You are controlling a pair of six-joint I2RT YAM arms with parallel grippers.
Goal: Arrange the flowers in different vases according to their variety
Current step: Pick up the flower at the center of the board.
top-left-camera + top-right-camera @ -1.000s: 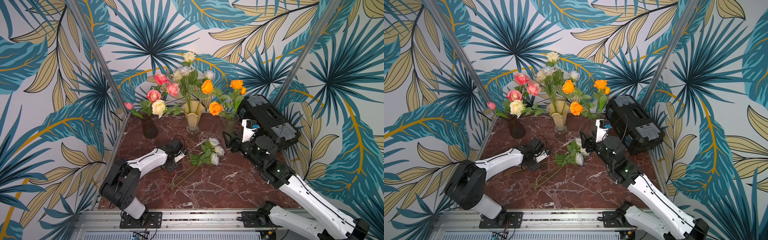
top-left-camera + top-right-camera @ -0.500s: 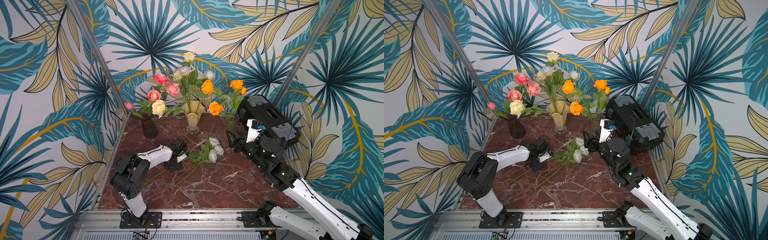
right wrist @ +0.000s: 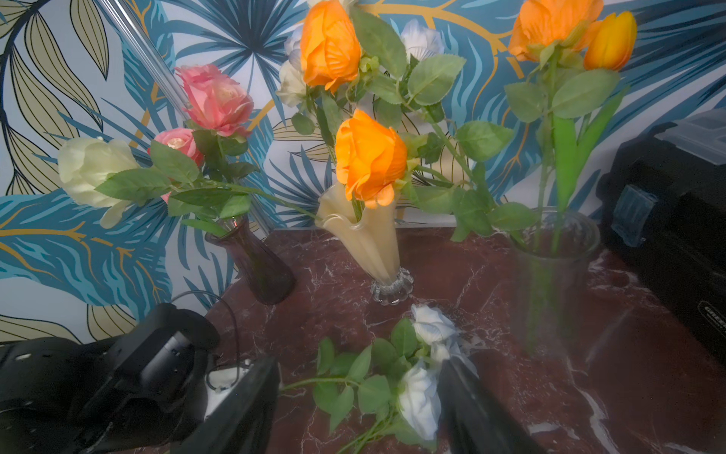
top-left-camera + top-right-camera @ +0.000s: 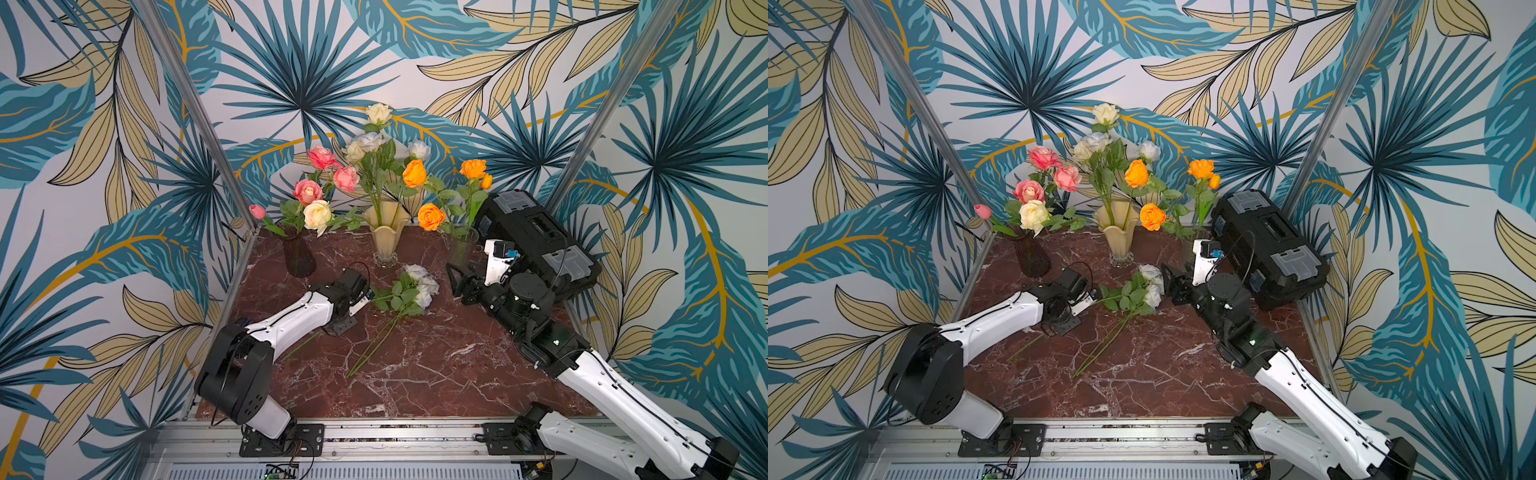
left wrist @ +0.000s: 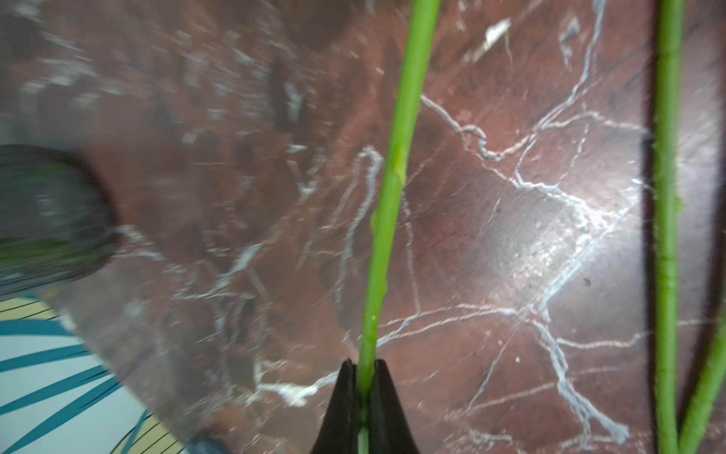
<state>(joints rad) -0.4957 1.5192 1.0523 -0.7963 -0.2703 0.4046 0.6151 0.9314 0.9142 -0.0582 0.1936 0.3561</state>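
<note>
My left gripper (image 5: 365, 363) is shut on a thin green flower stem (image 5: 393, 177) just above the marble, and in both top views it (image 4: 338, 328) (image 4: 1061, 326) points down left of the lying white roses (image 4: 419, 284). Two more stems (image 5: 668, 236) lie beside it. My right gripper (image 3: 359, 365) (image 4: 454, 282) hangs open next to the white rose heads (image 3: 420, 397), holding nothing. At the back stand the dark purple vase (image 4: 298, 255) with pink roses and a cream one, the cream ruffled vase (image 4: 386, 237) with white roses, and the clear vase (image 4: 461, 247) with orange flowers.
A black toolbox (image 4: 536, 232) sits at the back right, close behind my right arm. Metal frame posts (image 4: 195, 112) rise at the back corners. Bare marble table (image 4: 436, 374) stretches toward the front rail.
The left jaws have closed onto the stem. The left arm's elbow has shifted slightly out to the left. The right arm is about where it was, its gripper still open by the white roses.
</note>
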